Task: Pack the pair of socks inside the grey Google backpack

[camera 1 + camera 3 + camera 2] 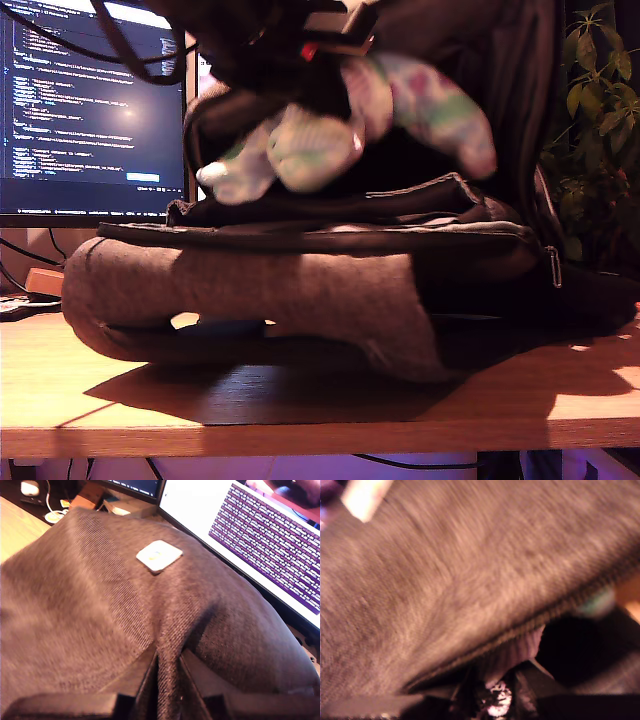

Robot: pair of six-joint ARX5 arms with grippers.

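Pinching a fold of the one grey Google backpack (100, 610) between narrow fingers, our second gripper (167, 680) is holding its fabric. Our first gripper (492, 687) is sitting at the zip; we cannot tell its grip. The single pair of socks (345, 125) is hanging above the backpack's open mouth, under an arm, before two monitors (260, 535)

Arm body: a dark black arm (300, 40) with a small red mark and a pale block on top.
Cables: black cables (120, 45) loop from it.
Fingers: my second gripper (167, 692) has dark, flat fingers (197, 682).
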